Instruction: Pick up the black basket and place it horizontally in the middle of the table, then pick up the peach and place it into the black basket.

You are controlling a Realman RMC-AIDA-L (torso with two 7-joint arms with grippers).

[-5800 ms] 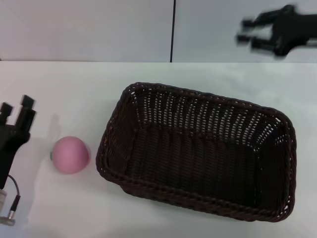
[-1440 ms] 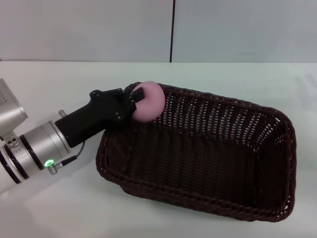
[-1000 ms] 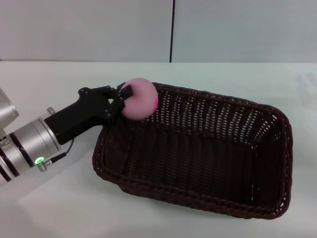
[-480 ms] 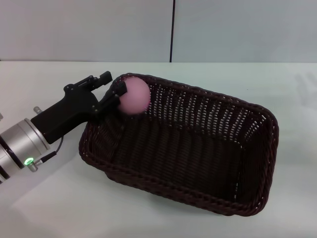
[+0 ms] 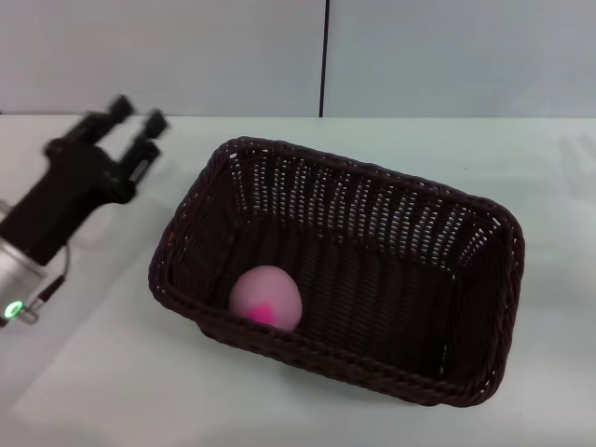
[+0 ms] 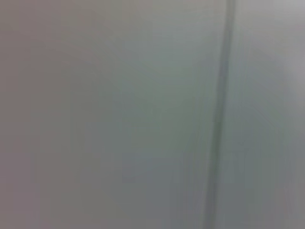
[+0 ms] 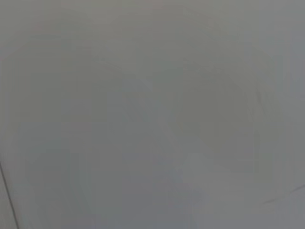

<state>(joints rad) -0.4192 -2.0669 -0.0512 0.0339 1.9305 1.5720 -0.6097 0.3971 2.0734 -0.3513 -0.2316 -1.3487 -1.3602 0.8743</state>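
The black basket (image 5: 410, 279) lies lengthwise on the white table (image 5: 93, 391), near its middle. The peach (image 5: 266, 297) rests inside the basket on its floor, in the near left corner, with its magenta spot showing. My left gripper (image 5: 135, 116) is open and empty, raised above the table to the left of the basket's far left corner. My right gripper is out of view. Both wrist views show a grey surface, with a dark seam in the left one.
A grey back wall with a dark vertical seam (image 5: 325, 56) stands behind the table. My left arm's silver body (image 5: 14, 270) with a green light reaches in from the left edge.
My left gripper let go of the peach, which dropped into the basket's near left corner. The gripper then pulled back to the left and up, away from the rim.
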